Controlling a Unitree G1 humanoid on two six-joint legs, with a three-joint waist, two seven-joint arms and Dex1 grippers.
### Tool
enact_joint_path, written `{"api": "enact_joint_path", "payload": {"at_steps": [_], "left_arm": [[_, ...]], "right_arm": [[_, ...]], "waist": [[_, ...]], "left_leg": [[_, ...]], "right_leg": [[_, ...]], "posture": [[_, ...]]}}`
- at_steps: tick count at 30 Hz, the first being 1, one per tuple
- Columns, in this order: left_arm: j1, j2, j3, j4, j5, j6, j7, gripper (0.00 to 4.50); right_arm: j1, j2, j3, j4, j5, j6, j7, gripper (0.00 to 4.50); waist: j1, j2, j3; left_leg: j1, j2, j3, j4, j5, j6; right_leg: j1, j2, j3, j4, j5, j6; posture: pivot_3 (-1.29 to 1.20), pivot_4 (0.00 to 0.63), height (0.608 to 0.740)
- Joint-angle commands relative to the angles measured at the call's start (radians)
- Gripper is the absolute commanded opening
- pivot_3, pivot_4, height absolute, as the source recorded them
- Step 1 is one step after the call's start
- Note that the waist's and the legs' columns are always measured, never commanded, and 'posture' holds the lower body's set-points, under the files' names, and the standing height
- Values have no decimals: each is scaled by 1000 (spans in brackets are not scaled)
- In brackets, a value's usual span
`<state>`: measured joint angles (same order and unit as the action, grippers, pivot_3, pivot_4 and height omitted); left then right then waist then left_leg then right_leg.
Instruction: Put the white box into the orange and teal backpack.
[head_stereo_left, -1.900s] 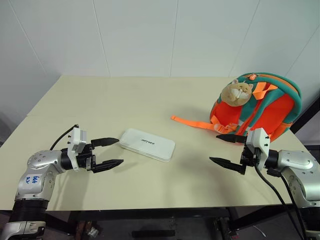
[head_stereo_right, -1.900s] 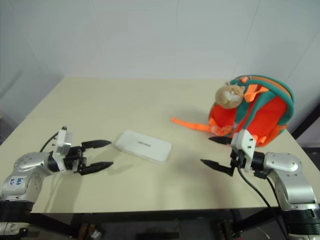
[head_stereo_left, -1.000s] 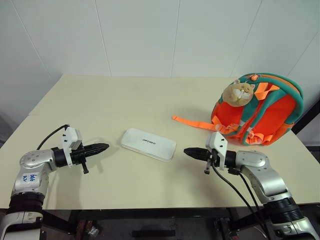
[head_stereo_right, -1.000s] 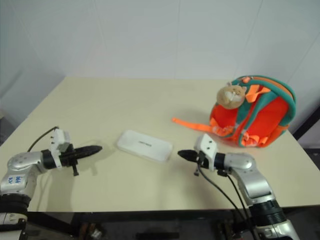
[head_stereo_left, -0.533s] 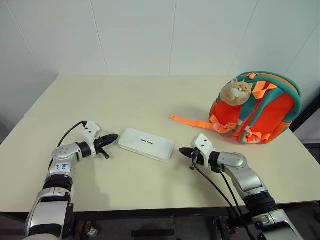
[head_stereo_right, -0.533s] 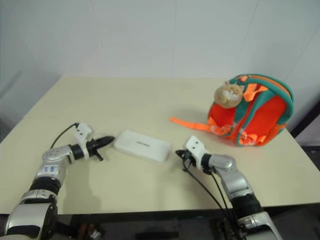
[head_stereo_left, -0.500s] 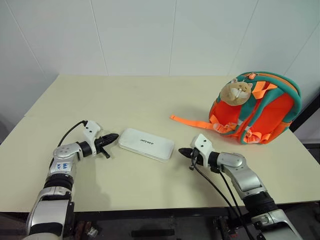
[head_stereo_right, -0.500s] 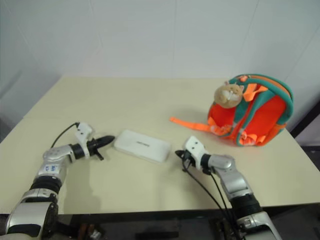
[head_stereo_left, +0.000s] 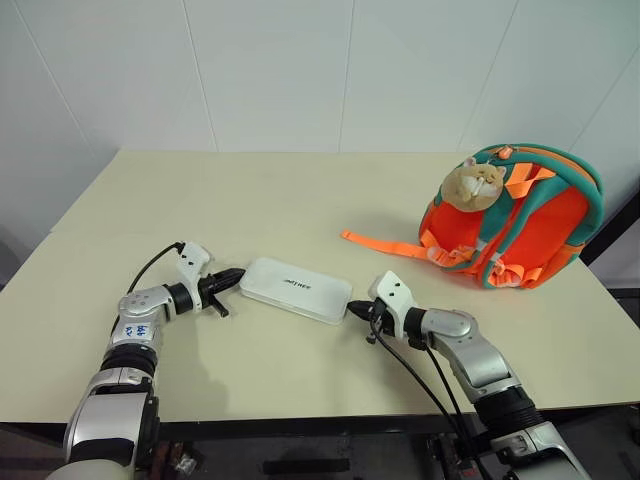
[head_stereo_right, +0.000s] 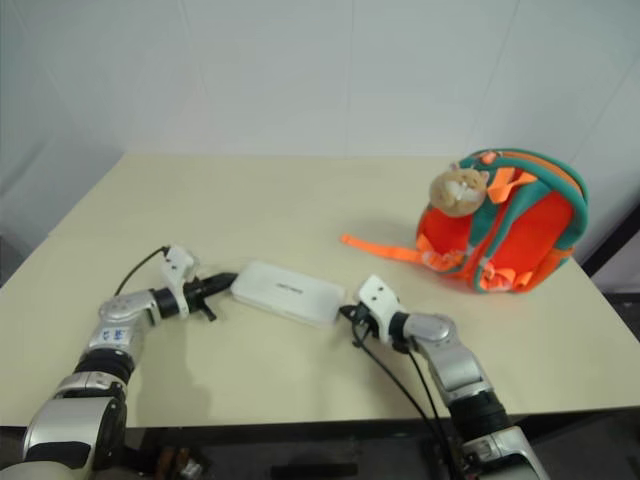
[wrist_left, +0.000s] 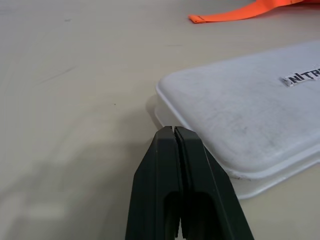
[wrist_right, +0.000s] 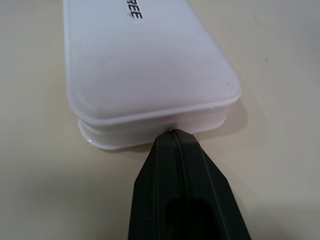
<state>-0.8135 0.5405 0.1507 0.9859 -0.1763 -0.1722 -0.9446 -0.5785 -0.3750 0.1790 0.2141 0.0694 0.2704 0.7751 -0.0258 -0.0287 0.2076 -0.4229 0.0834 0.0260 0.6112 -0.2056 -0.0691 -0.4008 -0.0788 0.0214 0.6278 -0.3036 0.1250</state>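
Observation:
The white box (head_stereo_left: 296, 290) lies flat on the table, a little left of centre, with dark lettering on its lid. My left gripper (head_stereo_left: 237, 274) is shut, its tip at the box's left short end; the left wrist view has its tips (wrist_left: 174, 131) just beside the box's (wrist_left: 250, 110) corner. My right gripper (head_stereo_left: 352, 310) is also shut, its tip against the box's right short end; in the right wrist view it (wrist_right: 172, 132) touches the box (wrist_right: 145, 65) wall. The orange and teal backpack (head_stereo_left: 520, 225) stands upright at the far right, with a tan plush animal head on it.
An orange strap (head_stereo_left: 385, 245) trails from the backpack across the cream table (head_stereo_left: 260, 195) toward the box. A white wall runs behind the table. The table's front edge lies just below both arms.
Both grippers were open at first, then shut. Since then each has moved inward along the table to one short end of the box. The box and backpack have stayed put.

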Motion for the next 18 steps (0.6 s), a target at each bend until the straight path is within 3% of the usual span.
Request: {"api": "enact_joint_path", "payload": {"at_steps": [1,10,18], "left_arm": [[73,-18,-9,-150,-47,49,-78,69],[325,-28,-27,-551,-111,228,-81,69],[388,-46,-34,-647,-119,278,-55,69]], "right_arm": [[-49,-25,-12,23,3,-31,32,0],[-105,-107,-18,151,-16,-105,116,0],[-91,-153,-25,121,-11,-80,164,0]], "waist": [[-1,0,0],[1,0,0],[0,0,0]], "left_leg": [[0,0,0,0,0,0],[1,0,0,0,0,0],[1,0,1,0,0,0]], "right_leg": [[0,0,0,0,0,0],[0,0,2,0,0,0],[0,0,3,0,0,0]], "posture": [[0,150,740],[0,150,740],[0,150,740]]}}
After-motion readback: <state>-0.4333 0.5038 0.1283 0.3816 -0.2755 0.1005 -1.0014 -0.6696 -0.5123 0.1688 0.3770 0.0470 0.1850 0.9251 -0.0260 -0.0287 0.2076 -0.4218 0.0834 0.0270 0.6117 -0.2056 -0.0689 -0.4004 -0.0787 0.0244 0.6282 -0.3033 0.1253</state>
